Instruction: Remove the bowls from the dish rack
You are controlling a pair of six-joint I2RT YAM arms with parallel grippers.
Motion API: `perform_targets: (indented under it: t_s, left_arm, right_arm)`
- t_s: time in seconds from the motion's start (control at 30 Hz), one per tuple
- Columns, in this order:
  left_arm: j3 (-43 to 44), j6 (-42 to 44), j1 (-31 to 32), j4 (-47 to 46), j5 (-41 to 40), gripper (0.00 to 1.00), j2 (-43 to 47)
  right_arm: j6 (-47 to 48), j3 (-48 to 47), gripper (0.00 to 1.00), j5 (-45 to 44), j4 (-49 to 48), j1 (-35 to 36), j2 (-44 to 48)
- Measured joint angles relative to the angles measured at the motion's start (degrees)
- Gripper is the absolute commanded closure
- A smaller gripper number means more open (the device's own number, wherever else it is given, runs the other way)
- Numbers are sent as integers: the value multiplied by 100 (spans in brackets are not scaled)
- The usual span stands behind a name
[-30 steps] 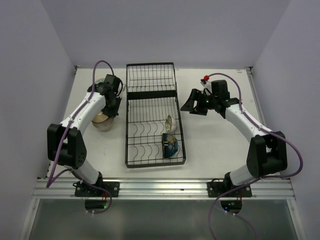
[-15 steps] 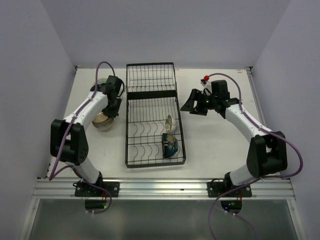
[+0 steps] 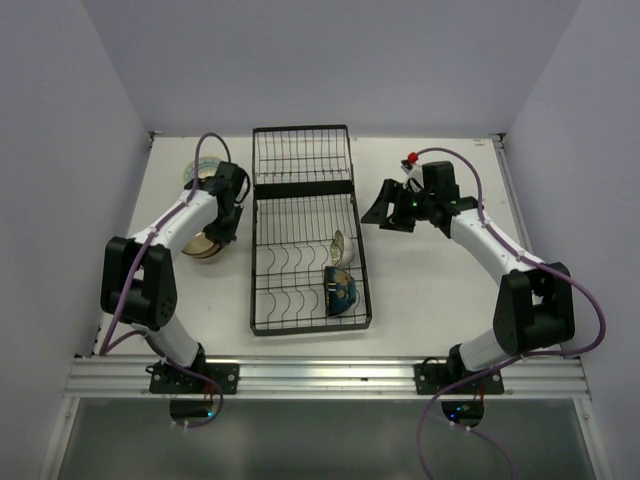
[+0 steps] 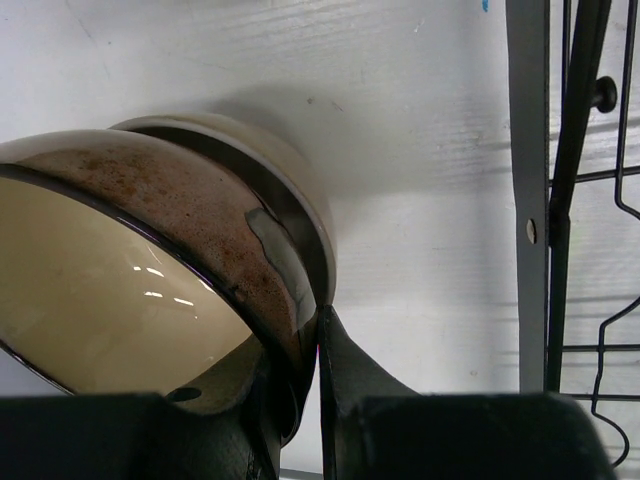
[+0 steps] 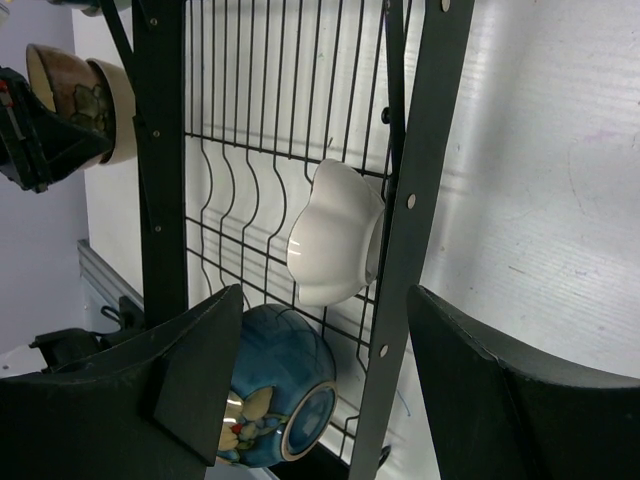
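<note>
Being pinched at its rim by the clenched left hand, the brown bowl is held beside the dish rack; the white bowl and blue bowl inside are judged slick, brittle, best rim-gripped by the spread right hand

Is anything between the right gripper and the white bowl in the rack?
Only the right side rail of the rack: the white bowl sits just inside it, the open right gripper outside. From above, nothing visible blocks.
</note>
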State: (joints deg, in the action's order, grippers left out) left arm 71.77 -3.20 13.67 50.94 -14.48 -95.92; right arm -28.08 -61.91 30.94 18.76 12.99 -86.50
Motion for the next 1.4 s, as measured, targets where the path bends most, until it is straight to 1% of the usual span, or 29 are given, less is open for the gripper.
perform_targets:
  t_s: [0.23,0.37,0.43,0.53,0.57,0.73,0.83,1.13,1.33,1.4]
  left_arm:
    - [2,-17,20,-48,-127,99,-138]
    - [24,-22,33,-28,-151,88,-190]
    - [35,-24,35,-22,-157,86,-190]
    - [68,-46,52,-11,-188,80,-190]
    - [92,-57,61,0,-212,76,-190]
    - [212,-70,173,66,-459,67,-190]
    - [238,-72,234,68,-597,67,-173]
    - [238,-197,271,107,-767,60,-22]
    - [238,-238,339,103,-839,59,238]
    - [238,-267,363,98,-850,62,310]
  right_arm:
    - [2,24,29,-33,2,0,0]
    - [2,24,29,-37,2,0,0]
    - [2,24,29,-39,4,0,0]
    - [2,24,29,-39,4,0,0]
    - [2,24,29,-42,4,0,0]
    - [2,24,29,-44,2,0,0]
    - [2,24,29,-44,4,0,0]
    - [2,24,29,-44,4,0,0]
    - [2,24,29,-52,4,0,0]
    - [2,24,29,-66,4,0,0]
